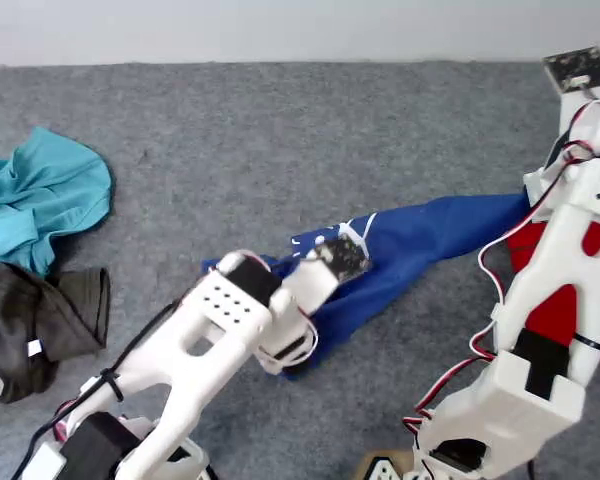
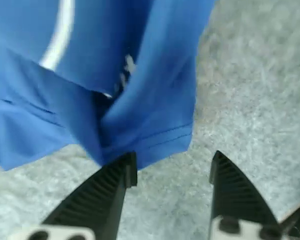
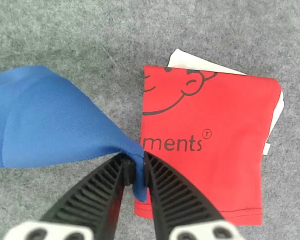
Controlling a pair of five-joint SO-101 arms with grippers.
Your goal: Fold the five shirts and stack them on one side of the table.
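The left gripper [image 2: 174,156] stands part open and empty, the hem of the blue shirt [image 2: 140,75] just ahead of it; it should bite one clean edge. The right gripper [image 3: 135,162] pinches the shirt's far corner, with the folded red shirt [image 3: 210,145] just beyond, and needs steady tension.

Blue shirt [image 1: 410,245] stretched long; red shirt [image 3: 210,145] folded flat — teal shirt [image 1: 40,195], dark shirt [image 1: 40,320] crumpled, seemingly touching.

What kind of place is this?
Probably a robot practice table, not a laundry room: a grey felt-like cover, white robot arms, and the right claw pinching a blue shirt beside a folded red shirt.
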